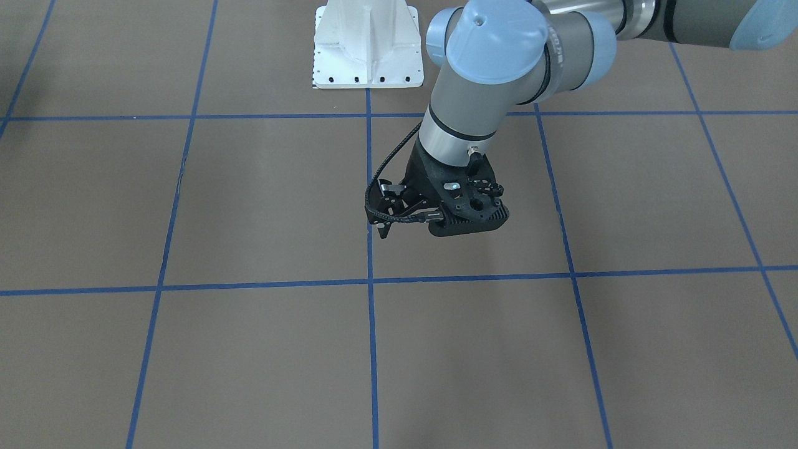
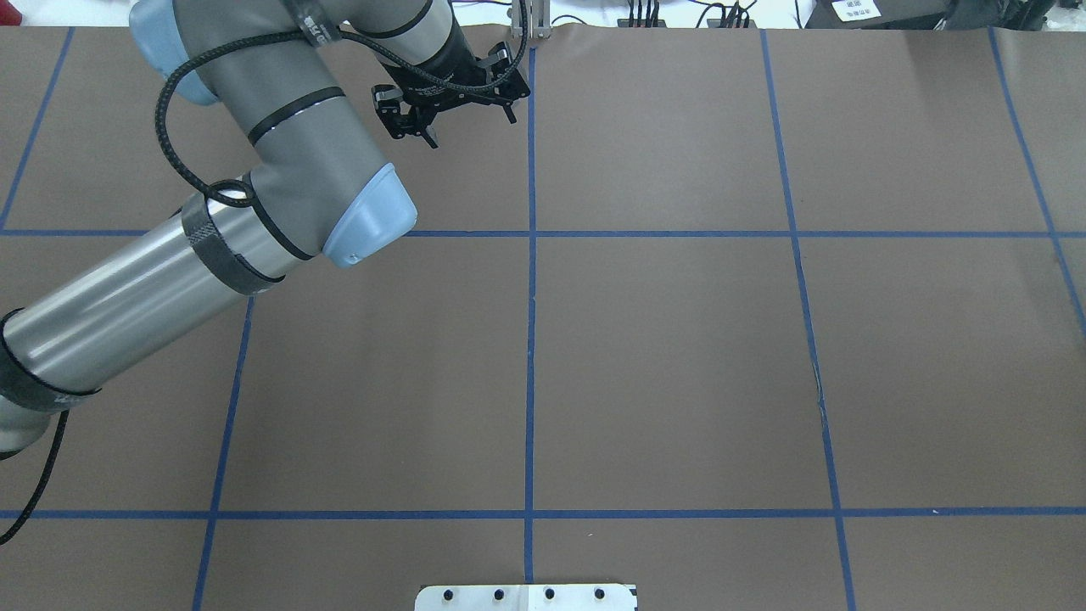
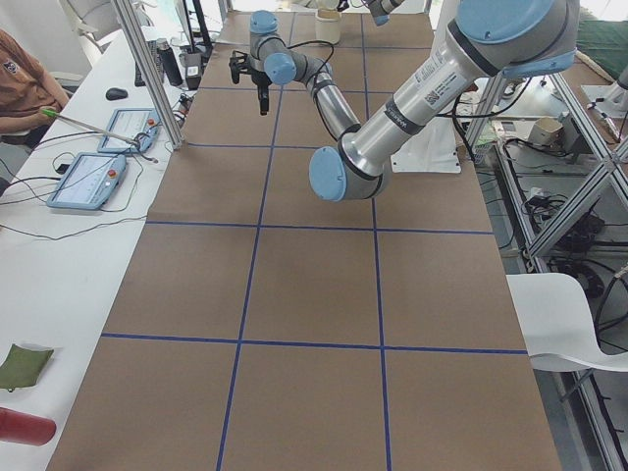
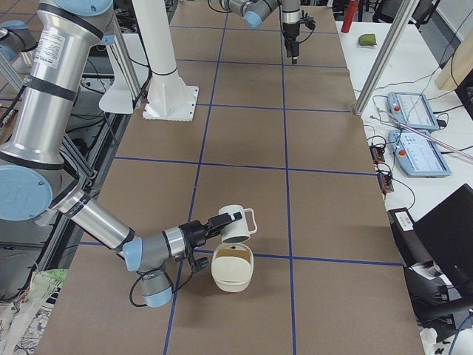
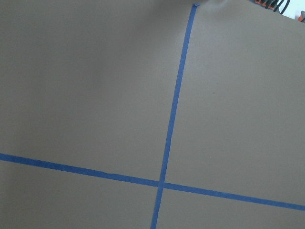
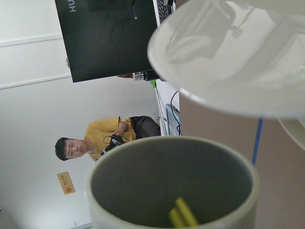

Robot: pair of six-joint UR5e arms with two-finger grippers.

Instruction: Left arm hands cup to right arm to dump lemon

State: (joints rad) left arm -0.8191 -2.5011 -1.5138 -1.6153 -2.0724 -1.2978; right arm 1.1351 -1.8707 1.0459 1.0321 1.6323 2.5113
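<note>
The cream-white cup hangs tilted just above a white bowl at the table's right end, at the tip of the right arm's black gripper. That gripper is shut on the cup. In the right wrist view the cup's grey inside fills the bottom, with the yellow-green lemon lying in it and the bowl beyond. My left gripper hovers open and empty over the far middle of the table, also seen as the left gripper by a blue line.
The white arm mount stands at the robot's side. Blue tape lines grid the brown table. Control tablets and metal posts line the operators' side, where a person in yellow sits.
</note>
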